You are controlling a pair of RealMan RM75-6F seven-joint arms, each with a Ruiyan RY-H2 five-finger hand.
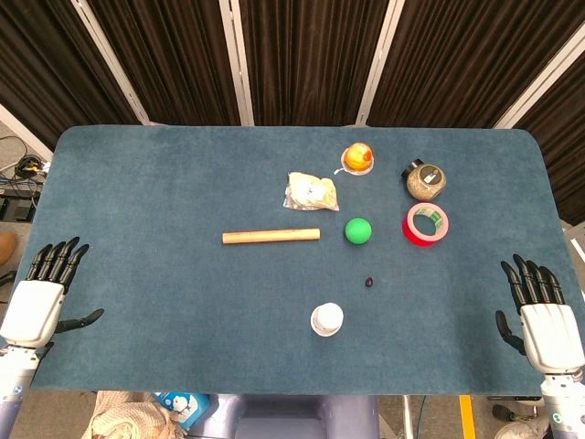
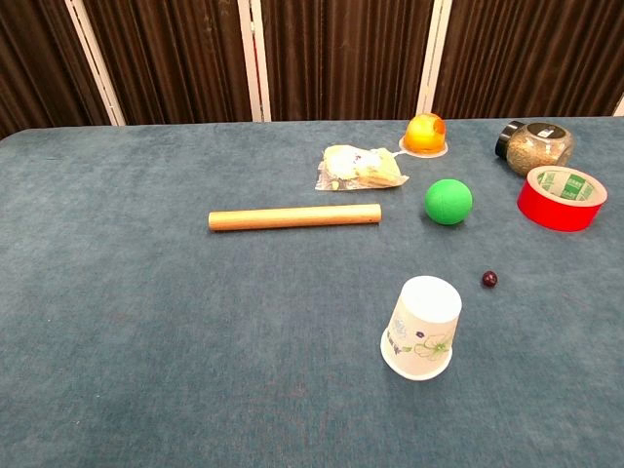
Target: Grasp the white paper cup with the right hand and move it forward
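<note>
The white paper cup (image 1: 326, 319) stands upside down near the table's front edge, a little right of centre; in the chest view the cup (image 2: 422, 326) shows a small green and purple print on its side. My right hand (image 1: 541, 314) hovers at the table's right front corner, far to the right of the cup, fingers spread and holding nothing. My left hand (image 1: 41, 294) is at the left front corner, fingers apart and empty. Neither hand appears in the chest view.
Beyond the cup lie a tiny dark bead (image 1: 369, 282), a green ball (image 1: 358, 230), a wooden dowel (image 1: 271, 236), a plastic snack bag (image 1: 311, 191), an orange fruit cup (image 1: 357, 158), a red tape roll (image 1: 426, 224) and a grain-filled jar (image 1: 426, 181).
</note>
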